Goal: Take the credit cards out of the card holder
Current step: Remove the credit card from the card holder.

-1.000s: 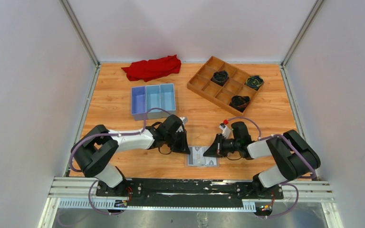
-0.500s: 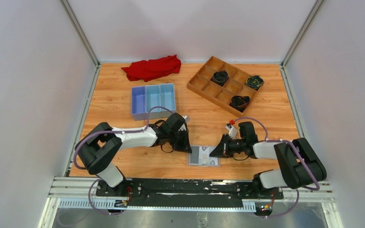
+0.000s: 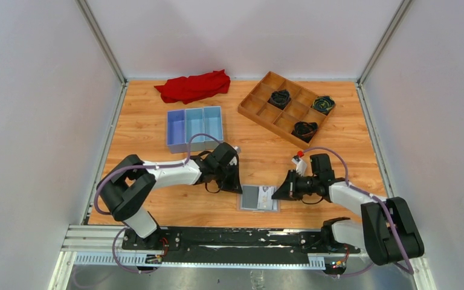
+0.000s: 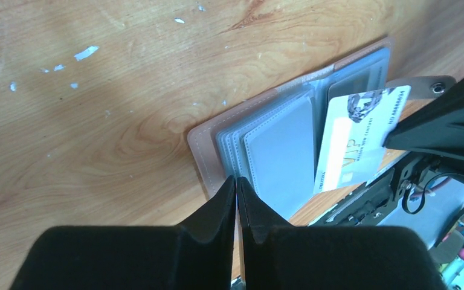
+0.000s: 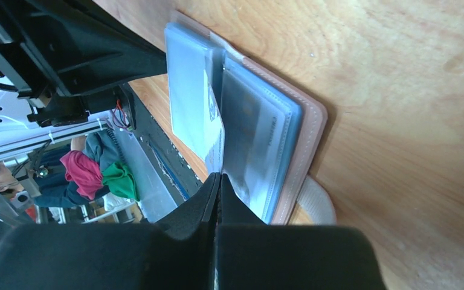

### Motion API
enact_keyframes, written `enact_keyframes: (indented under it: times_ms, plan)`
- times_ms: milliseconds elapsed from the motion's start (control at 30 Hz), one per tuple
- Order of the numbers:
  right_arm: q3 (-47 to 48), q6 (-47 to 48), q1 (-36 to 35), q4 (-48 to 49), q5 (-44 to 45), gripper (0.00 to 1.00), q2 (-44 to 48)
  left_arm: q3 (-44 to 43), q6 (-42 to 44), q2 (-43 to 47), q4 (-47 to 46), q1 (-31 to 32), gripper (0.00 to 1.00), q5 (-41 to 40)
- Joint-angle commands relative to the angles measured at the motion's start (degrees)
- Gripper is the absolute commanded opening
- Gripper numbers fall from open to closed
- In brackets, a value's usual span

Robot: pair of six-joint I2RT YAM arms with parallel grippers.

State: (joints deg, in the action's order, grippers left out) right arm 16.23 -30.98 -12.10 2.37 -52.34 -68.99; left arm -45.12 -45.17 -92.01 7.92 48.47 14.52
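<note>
**Pale Card Half Out of Its Sleeve**

Clamps the right gripper (image 5: 219, 176) shut on a pale card (image 4: 357, 138) that sticks halfway out of the right panel of the card holder (image 3: 258, 197). Sets the left gripper (image 4: 237, 181), fingers closed together, on the left panel's edge; cannot tell whether anything is pinched. Lies open at the near edge of the table (image 3: 157, 127), between both grippers. Reads "VIP" on the card; smaller print too blurred. Hides the other sleeves' contents behind cloudy grey plastic.

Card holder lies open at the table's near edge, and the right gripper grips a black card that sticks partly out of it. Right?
Not black: the card that the right gripper grips, partly out of the open card holder, is white, as the left wrist view shows.
</note>
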Motion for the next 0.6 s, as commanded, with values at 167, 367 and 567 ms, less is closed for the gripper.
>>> enact_keyframes:
  times_ms: [167,367,567]
  plan:
    - [2.15,1.19,0.87,-8.18,1.19,0.0,6.85,-3.55,2.33,5.81,5.41,-0.25,0.15,-2.7]
    - [2.65,0.46,0.87,-8.83,1.23,0.0,10.0,-3.37,0.15,9.51,5.28,-1.96,0.18,0.2]
    - [4.73,-0.52,0.92,-8.88,0.89,0.0,11.75,-2.97,-1.96,11.37,3.72,-1.97,0.28,2.28]
